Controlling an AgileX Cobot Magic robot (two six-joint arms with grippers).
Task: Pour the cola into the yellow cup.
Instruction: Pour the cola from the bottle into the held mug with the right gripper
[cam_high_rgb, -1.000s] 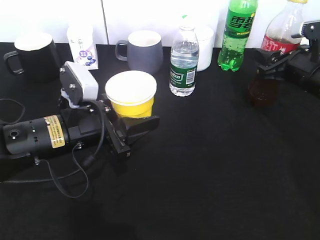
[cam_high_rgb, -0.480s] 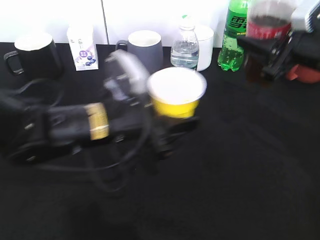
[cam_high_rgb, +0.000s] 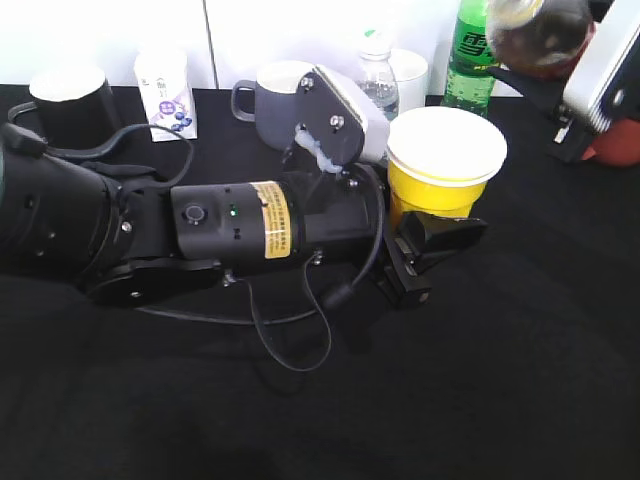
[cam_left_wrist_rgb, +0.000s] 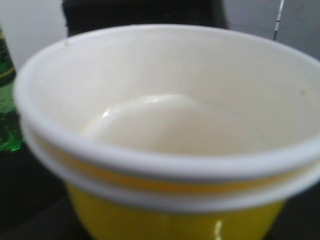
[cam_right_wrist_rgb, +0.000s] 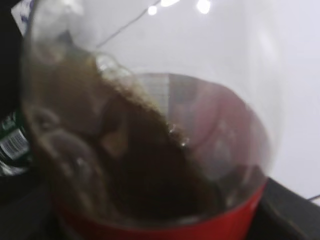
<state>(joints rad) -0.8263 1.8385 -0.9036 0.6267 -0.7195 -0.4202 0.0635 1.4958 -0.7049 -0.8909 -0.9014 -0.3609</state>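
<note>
The yellow cup (cam_high_rgb: 445, 170), white inside and empty, is held upright in my left gripper (cam_high_rgb: 432, 235), which is shut on its lower body; it fills the left wrist view (cam_left_wrist_rgb: 170, 140). The cola bottle (cam_high_rgb: 538, 32) is tilted over at the top right, above and to the right of the cup, held by my right gripper (cam_high_rgb: 575, 95), whose jaws are mostly hidden. In the right wrist view the clear bottle (cam_right_wrist_rgb: 150, 130) fills the frame with dark cola sloshing inside above the red label (cam_right_wrist_rgb: 165, 231). No cola shows in the cup.
A grey mug (cam_high_rgb: 270, 100), a black mug (cam_high_rgb: 65, 100), a small white carton (cam_high_rgb: 168, 90), a water bottle (cam_high_rgb: 375, 75), a white cup (cam_high_rgb: 412, 75) and a green soda bottle (cam_high_rgb: 470, 55) stand along the back. A dark red mug (cam_high_rgb: 615, 140) sits far right.
My left arm has carried the yellow cup from the left of the table toward the right. My right arm has lifted the cola bottle and tipped it toward the cup.
</note>
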